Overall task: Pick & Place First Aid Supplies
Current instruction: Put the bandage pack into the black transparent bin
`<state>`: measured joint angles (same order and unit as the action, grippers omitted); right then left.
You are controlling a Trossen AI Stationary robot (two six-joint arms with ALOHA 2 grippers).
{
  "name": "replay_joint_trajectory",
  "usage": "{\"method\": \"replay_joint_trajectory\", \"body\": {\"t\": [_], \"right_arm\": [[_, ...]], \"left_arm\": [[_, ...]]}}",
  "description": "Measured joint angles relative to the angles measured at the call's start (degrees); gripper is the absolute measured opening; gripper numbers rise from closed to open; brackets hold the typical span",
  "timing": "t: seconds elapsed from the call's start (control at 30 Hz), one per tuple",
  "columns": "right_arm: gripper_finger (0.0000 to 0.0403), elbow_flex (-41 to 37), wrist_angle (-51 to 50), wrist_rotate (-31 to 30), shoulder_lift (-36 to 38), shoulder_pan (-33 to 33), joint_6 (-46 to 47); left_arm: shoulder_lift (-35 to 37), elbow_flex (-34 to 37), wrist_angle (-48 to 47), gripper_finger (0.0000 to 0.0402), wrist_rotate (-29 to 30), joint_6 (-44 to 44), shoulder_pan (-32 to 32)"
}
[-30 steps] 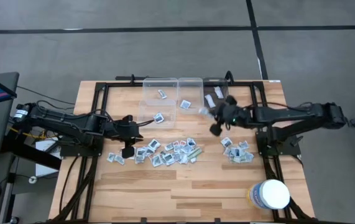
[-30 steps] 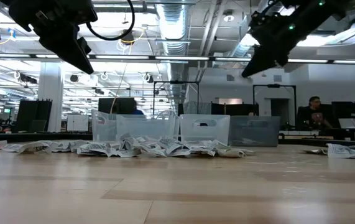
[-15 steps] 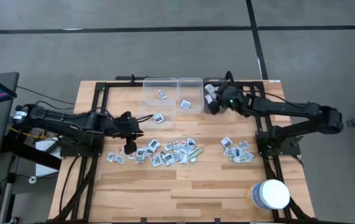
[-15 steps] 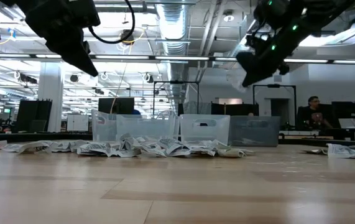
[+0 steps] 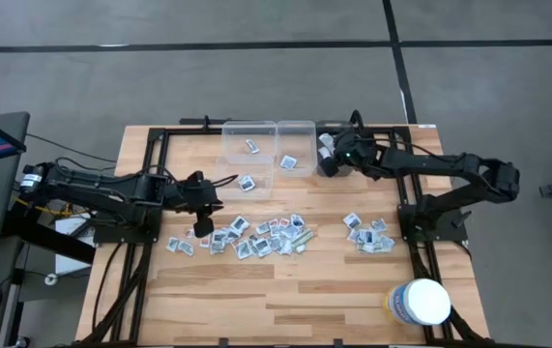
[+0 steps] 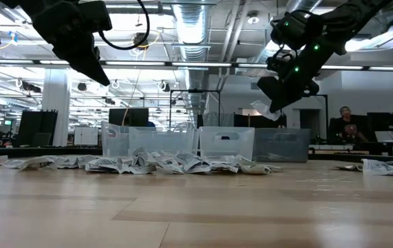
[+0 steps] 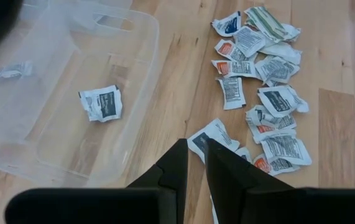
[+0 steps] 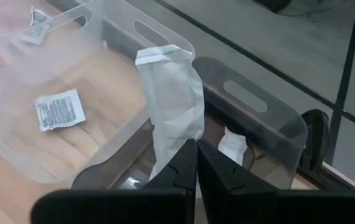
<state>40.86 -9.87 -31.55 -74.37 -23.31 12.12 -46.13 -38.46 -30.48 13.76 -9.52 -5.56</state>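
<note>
First aid supplies point(image 5: 256, 237) are mostly still lying on your surface point(image 5: 305, 290), few binned, while your right tool point(image 8: 196, 152) is pinching a long wrapper point(image 8: 172, 102) above the bins point(image 5: 266, 155).

The right gripper point(image 5: 326, 160), clamped on a pale wrapper point(image 8: 172, 112), has been swung from the bins' front edge farther back, apparently over the dark bin point(image 8: 261, 134), while the left gripper point(image 5: 203, 229) has shifted slightly.
</note>
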Motion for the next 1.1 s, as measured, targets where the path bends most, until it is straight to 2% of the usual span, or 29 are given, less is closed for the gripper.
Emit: {"method": "replay_joint_trajectory", "body": {"t": [0.17,0.47,0.6,0.7,0.93,1.1], "right_arm": [[0.0018,0.0,0.0,0.0,0.0,0.0,0.0],[0.0125,0.0,-0.2,0.0,0.0,0.0,0.0],[0.0160,0.0,-0.1,1.0,0.1,0.8,0.0],[0.0175,0.0,0.8,6.2,0.1,2.3,-0.2],[0.0163,0.0,3.5,27.3,0.1,8.2,-11.3],[0.0142,0.0,3.2,33.0,0.1,14.2,-19.3]], "left_arm": [[0.0,0.0,0.0,0.0056,0.0,0.0,0.0],[0.0,0.0,-0.4,0.0056,-0.4,0.2,0.0],[0.0,0.0,-0.7,0.0056,-0.5,0.2,0.0],[0.0,0.0,-0.8,0.0056,-0.5,0.2,0.0],[0.0,0.0,-0.8,0.0056,-0.5,0.6,0.0],[0.0,0.0,-0.8,0.0056,-0.8,0.7,0.0]]}}
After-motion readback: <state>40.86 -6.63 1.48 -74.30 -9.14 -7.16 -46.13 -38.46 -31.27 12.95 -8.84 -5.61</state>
